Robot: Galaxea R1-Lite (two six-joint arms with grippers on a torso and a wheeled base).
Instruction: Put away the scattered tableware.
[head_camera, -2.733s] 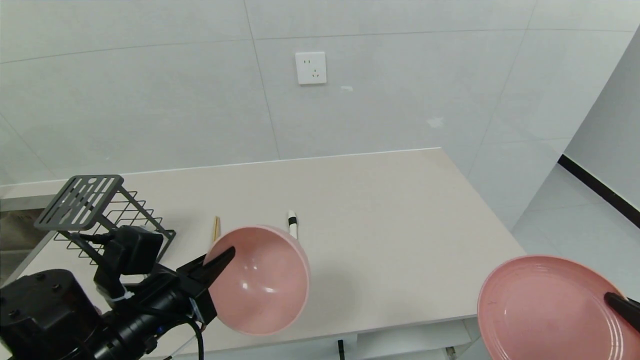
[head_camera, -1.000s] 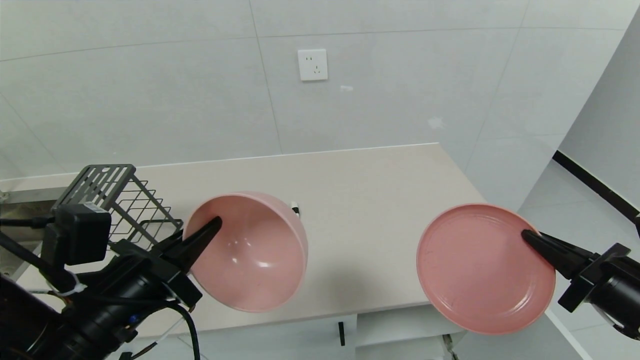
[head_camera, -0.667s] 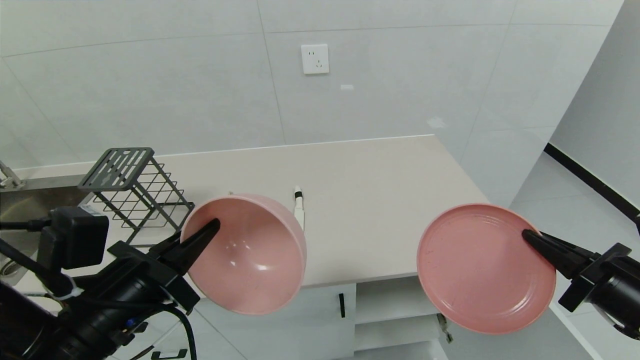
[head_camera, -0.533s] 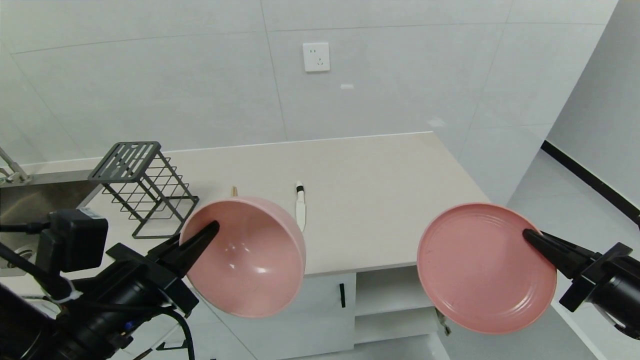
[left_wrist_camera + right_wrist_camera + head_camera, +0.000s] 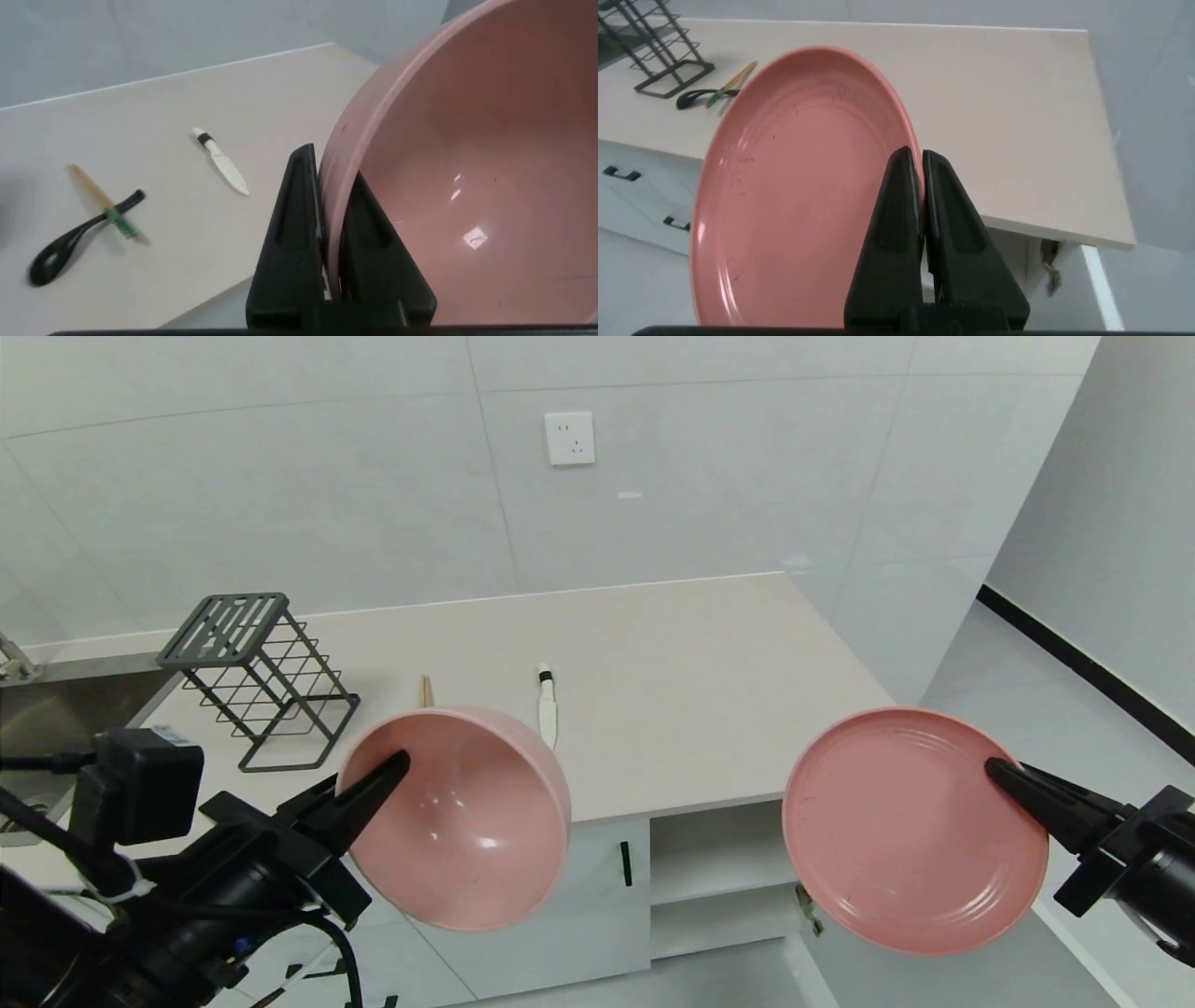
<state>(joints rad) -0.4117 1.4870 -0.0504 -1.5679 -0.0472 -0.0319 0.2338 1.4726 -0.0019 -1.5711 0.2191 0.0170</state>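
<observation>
My left gripper (image 5: 392, 767) (image 5: 329, 201) is shut on the rim of a pink bowl (image 5: 464, 826) (image 5: 467, 168), held tilted in the air before the counter's front edge. My right gripper (image 5: 997, 773) (image 5: 921, 177) is shut on the rim of a pink plate (image 5: 910, 831) (image 5: 794, 187), held up to the right of the counter. On the counter lie a white knife (image 5: 546, 707) (image 5: 222, 162), wooden chopsticks (image 5: 427, 691) (image 5: 98, 194) and a black spoon (image 5: 70, 247) (image 5: 699, 96).
A black wire rack (image 5: 254, 677) (image 5: 654, 42) stands at the left of the beige counter (image 5: 672, 672), beside a steel sink (image 5: 47, 709). Below the counter are a white cabinet door (image 5: 579, 905) and open shelves (image 5: 719, 887). Open floor lies to the right.
The whole head view has shifted: the counter now looks farther off and its cabinet front shows. The right arm raised the plate from low right; both grippers kept their hold.
</observation>
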